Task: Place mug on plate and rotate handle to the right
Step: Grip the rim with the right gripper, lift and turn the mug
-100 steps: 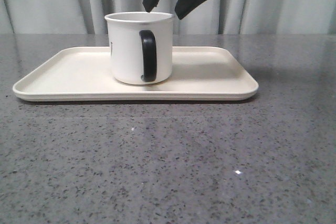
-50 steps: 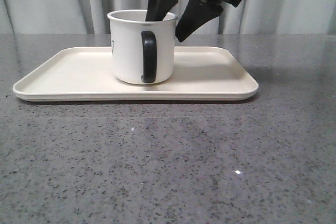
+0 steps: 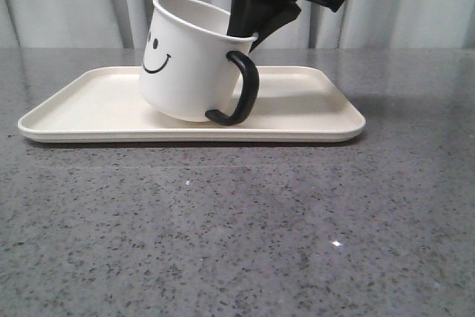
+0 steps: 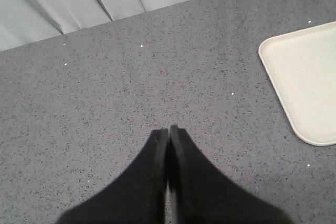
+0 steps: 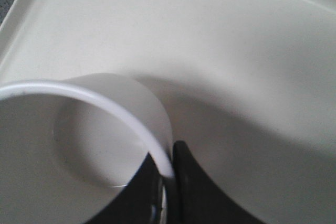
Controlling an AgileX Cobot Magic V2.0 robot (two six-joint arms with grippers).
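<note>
Right end effector (image 3: 249, 35) comes down from above, clamped on the mug (image 3: 194, 61) rim just above the handle (image 3: 241, 88). Mug tilts on the plate (image 3: 312, 113), handle to the right. Left end effector (image 4: 168, 135) hangs pressed together over the counter (image 4: 105, 77).

The right arm is reaching down from above at the far side of the scene, right of centre, its dark wrist body tilting toward the left. The right gripper (image 3: 249, 31) is pointing downward with its fingers (image 5: 191, 187) pressing together on the rim of the mug (image 3: 189, 64), one finger inside the wall and one outside, just above the handle (image 3: 241, 87). The left gripper (image 4: 168, 135) is hanging off to the left, its two black fingers (image 4: 184, 182) lying flat against each other, tips meeting, with nothing between them.
</note>
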